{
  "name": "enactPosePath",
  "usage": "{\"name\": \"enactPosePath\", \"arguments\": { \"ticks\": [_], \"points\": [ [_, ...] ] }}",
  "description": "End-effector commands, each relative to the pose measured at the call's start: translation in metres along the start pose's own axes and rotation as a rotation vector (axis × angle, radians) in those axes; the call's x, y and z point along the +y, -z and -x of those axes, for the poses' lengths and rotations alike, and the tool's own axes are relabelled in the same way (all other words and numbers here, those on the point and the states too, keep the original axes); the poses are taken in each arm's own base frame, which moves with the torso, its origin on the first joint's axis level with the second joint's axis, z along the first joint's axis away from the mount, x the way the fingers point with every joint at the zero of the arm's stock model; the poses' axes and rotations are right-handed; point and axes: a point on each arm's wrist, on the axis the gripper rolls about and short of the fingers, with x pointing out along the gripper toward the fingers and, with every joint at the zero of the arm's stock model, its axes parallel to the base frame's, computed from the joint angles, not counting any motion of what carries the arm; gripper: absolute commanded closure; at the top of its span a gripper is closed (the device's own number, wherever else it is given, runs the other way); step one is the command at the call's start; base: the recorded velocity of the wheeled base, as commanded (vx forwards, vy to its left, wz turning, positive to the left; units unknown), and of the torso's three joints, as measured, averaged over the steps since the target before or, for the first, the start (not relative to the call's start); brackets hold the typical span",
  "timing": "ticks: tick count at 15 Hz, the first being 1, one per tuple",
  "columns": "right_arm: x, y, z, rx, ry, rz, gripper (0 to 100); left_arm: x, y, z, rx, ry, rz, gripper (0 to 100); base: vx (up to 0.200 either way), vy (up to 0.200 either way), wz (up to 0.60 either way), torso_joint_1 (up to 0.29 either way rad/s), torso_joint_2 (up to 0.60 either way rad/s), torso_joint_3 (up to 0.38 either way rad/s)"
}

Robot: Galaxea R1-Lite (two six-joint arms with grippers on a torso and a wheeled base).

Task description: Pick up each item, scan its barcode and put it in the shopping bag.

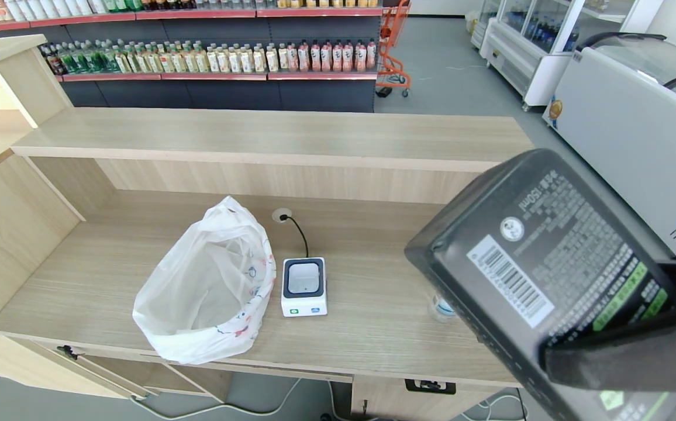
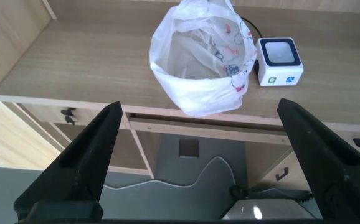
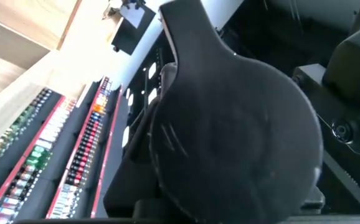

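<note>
Right fingers (image 1: 624, 354) clamp one end of a dark container (image 1: 548, 234), clear of its barcode (image 1: 510, 279); looks stiff, slick, prob. light. Left fingers (image 2: 83, 171) spread, shopping bag (image 2: 198, 68) & scanner (image 2: 279, 59) beyond.

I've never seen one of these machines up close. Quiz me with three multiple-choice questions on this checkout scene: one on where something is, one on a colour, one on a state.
1. The scanner stands:
A) inside the shopping bag
B) on the counter, on the robot's right of the bag
C) on the upper ledge

2. The container bearing the barcode label is:
A) black
B) red
C) yellow

3. The left gripper is:
A) shut on the bag
B) holding a bottle
C) open and empty

Answers:
1 B: the head view shows it on the counter beside the bag.
2 A: its body is black, with a white label.
3 C: its fingers stand wide apart with nothing between them.
</note>
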Motion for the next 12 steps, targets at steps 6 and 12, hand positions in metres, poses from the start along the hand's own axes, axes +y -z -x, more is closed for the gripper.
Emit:
{"name": "enactPosePath", "arguments": {
  "ticks": [6, 12],
  "points": [
    [-0.005, -0.0091, 0.0093, -0.04, -0.038, -0.02, 100, 0.0, -0.0001, -0.0001, 0.001, 0.0, 0.0, 0, 0.0, 0.0, 0.0, 0.0, 0.0, 0.0],
    [-0.0046, -0.0076, 0.0105, -0.034, -0.046, -0.023, 100, 0.0, -0.0001, -0.0001, 0.001, 0.0, 0.0, 0, 0.0, 0.0, 0.0, 0.0, 0.0, 0.0]
  ]
}}
